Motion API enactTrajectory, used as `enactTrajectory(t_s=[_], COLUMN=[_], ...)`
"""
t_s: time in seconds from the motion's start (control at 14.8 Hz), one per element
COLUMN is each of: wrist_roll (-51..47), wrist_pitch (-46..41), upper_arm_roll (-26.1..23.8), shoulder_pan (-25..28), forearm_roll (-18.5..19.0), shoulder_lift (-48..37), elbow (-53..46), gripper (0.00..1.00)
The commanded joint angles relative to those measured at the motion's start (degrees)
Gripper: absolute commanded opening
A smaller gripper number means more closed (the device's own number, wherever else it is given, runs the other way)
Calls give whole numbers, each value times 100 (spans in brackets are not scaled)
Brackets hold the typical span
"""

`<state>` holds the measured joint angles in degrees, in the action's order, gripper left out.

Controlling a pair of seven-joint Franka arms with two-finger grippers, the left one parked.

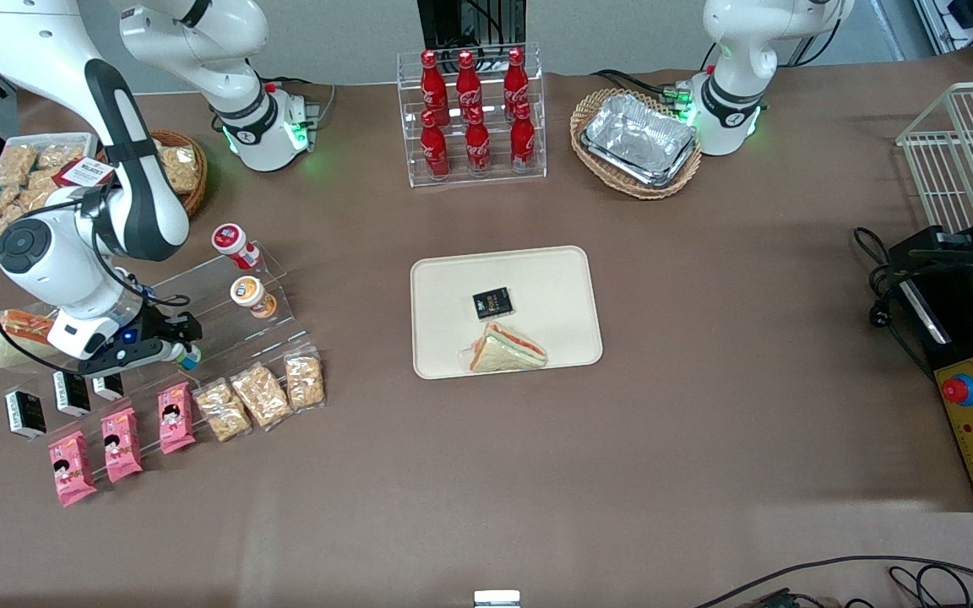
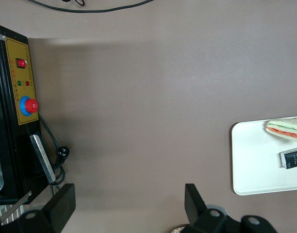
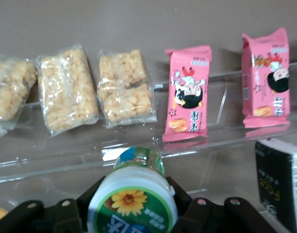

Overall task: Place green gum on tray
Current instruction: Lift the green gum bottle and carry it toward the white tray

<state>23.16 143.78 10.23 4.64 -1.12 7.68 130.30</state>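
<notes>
1. My end effector (image 3: 134, 213) was clamped on the green gum (image 3: 133, 200), a finger pressed to each side of the jar, its lid facing my wrist camera.
2. I held it over the clear stepped rack (image 1: 225, 325) at my end of the surface (image 1: 706, 405).
3. Near it lay clear-wrapped cereal bars (image 3: 66, 90) and pink snack packs (image 3: 187, 92).
4. Well apart, mid-surface, the tray (image 1: 453, 287) carried a sandwich (image 1: 508, 350) and a small black packet (image 1: 492, 302).
</notes>
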Motion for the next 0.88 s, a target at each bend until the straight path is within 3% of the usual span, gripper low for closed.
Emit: enactTrajectory(t_s=[0.0, 0.41, 0.61, 0.81], wrist_roll=[-22, -258, -495, -1573], wrist_pitch=[-1469, -4346, -4893, -5201], upper_arm_roll=[-3, -82, -161, -424], shoulder_pan=[11, 55, 265, 573], forearm_roll=[50, -29, -38, -47], shoulder_lift=[-56, -152, -398, -548], elbow=[-1047, -3096, -3511, -3591], gripper=[35, 36, 36, 36])
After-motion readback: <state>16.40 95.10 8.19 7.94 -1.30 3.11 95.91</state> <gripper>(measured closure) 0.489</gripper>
